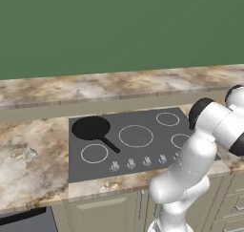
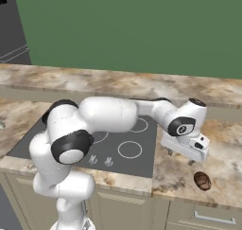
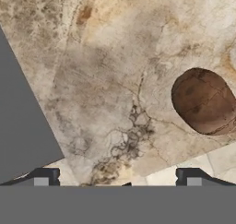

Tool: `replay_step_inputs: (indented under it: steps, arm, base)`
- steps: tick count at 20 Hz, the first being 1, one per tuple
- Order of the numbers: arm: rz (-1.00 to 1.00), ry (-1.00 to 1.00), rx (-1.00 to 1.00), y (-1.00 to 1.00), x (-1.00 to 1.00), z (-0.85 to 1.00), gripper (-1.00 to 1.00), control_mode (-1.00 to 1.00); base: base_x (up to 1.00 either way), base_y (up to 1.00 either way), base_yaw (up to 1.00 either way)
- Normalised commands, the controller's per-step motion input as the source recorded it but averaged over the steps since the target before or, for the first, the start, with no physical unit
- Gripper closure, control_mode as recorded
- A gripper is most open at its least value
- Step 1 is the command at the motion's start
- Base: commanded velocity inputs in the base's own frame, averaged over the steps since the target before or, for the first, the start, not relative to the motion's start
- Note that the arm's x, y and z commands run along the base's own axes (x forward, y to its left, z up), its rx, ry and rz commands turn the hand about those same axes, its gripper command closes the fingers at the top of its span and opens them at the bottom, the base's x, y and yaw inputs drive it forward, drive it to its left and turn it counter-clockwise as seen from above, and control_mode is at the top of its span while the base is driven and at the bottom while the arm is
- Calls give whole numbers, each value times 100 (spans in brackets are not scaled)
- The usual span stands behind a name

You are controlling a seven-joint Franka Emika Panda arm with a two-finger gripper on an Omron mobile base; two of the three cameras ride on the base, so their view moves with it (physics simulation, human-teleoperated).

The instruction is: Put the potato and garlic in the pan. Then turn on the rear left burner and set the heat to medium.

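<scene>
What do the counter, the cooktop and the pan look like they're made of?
Counter: polished stone, likely marble, given its beige-brown veining. Cooktop: smooth dark grey glass, flat with printed white rings. Pan: matte black, perhaps coated metal; no shine to tell more.

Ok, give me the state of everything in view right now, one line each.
End effector: open, empty, above the counter, short of the potato.
Potato: lying on the counter right of the cooktop, untouched.
Pan: empty, on the rear left burner.
Cooktop: no zone glowing.
</scene>
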Motion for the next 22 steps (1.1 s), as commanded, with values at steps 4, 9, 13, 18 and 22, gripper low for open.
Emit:
replay_step_inputs:
  steps: [4, 9, 13, 18, 22]
  arm:
    - [3, -1, 0, -25, -6, -24, -100, -100]
    - [13, -1, -3, -6, -2, -9, -100, -100]
    - [27, 0, 0, -3, 0, 0, -100, -100]
    - [37, 0, 0, -2, 0, -26, -100, -100]
    - [36, 0, 0, -16, -1, -55, -100, -100]
  base:
    - [0, 0, 0]
    - [0, 0, 0]
    - [0, 0, 0]
    - [0, 0, 0]
    - [0, 0, 0]
